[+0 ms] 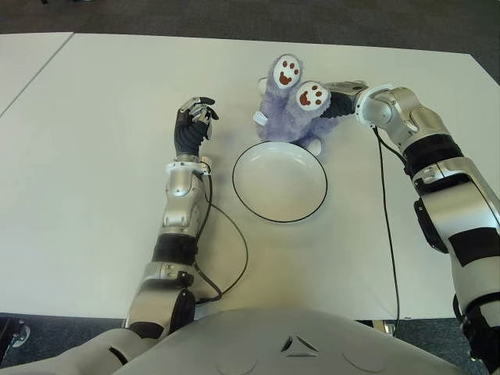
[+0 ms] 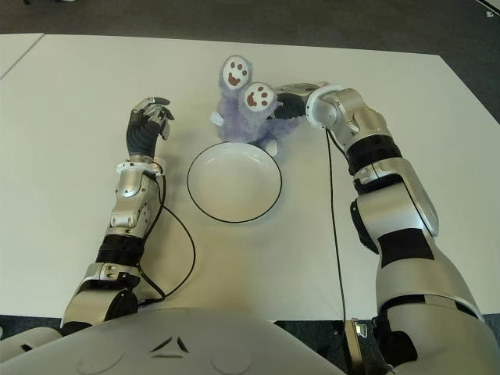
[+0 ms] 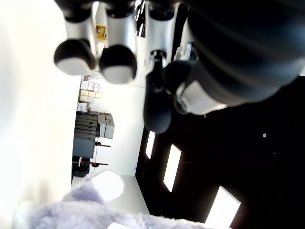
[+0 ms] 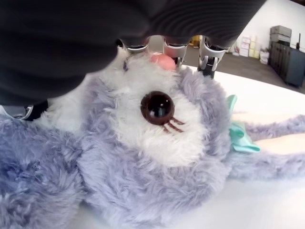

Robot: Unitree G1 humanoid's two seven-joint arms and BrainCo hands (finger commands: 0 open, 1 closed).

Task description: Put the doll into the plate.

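One purple plush doll (image 1: pixel 293 105), feet up, on the white table (image 1: pixel 94 156) at the plate's (image 1: pixel 280 182) twelve o'clock, touching its rim. Right hand (image 1: pixel 337 101), open, reaches for the doll from three o'clock. Left hand (image 1: pixel 194 125), fingers curled and holding nothing, at nine o'clock.

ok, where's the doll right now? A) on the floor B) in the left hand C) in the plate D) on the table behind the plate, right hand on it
D: the doll lies on the table just past the empty plate, with the right hand open on it; the left hand holds nothing.
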